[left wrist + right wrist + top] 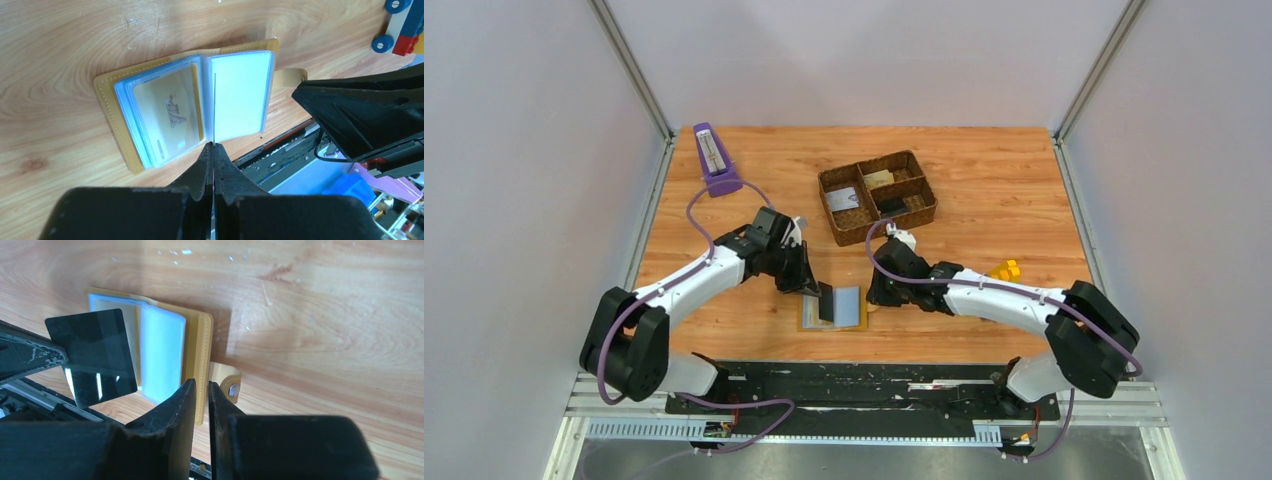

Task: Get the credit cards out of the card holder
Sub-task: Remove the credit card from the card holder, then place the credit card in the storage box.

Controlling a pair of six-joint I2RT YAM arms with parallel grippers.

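Observation:
The card holder lies open on the wood, mustard outside with pale blue pockets. A gold credit card sits in its left pocket. My left gripper is shut on a black credit card, held upright above the fold and seen edge-on in the left wrist view. My right gripper stands at the holder's right cover edge beside the tab. Its jaws leave a narrow slit. Whether they clamp the cover cannot be told.
A brown woven compartment tray with several cards in it stands behind the holder. A purple upright object is at the back left. A small yellow toy lies just behind the right forearm. The table's near edge runs just below the holder.

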